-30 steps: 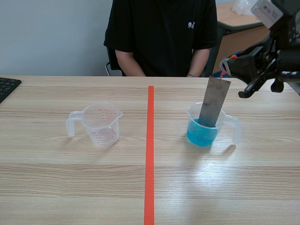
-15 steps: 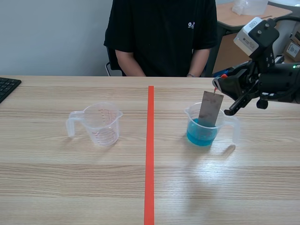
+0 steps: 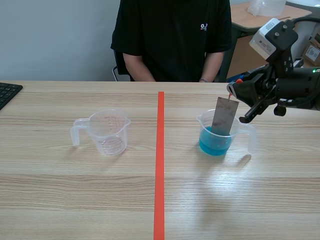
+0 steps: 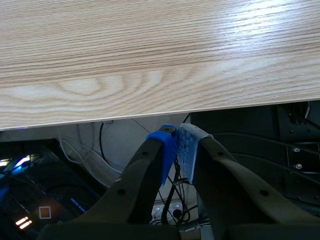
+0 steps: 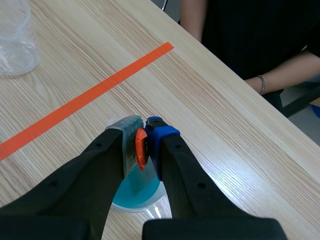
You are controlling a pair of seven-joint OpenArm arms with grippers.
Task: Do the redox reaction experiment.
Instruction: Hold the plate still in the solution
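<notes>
Strip point(image 3: 224, 116) in beaker point(image 3: 216, 145), right gripper point(image 3: 234, 92) seemingly clamping

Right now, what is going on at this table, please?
The right gripper holds a grey metal strip by its top end. The strip's lower end stands in the blue liquid of a clear measuring cup on the table. An empty cup stands on the other side of the red tape line. The left gripper is shut on nothing, low by the table's edge. A person sits across the table and touches nothing on it.
</notes>
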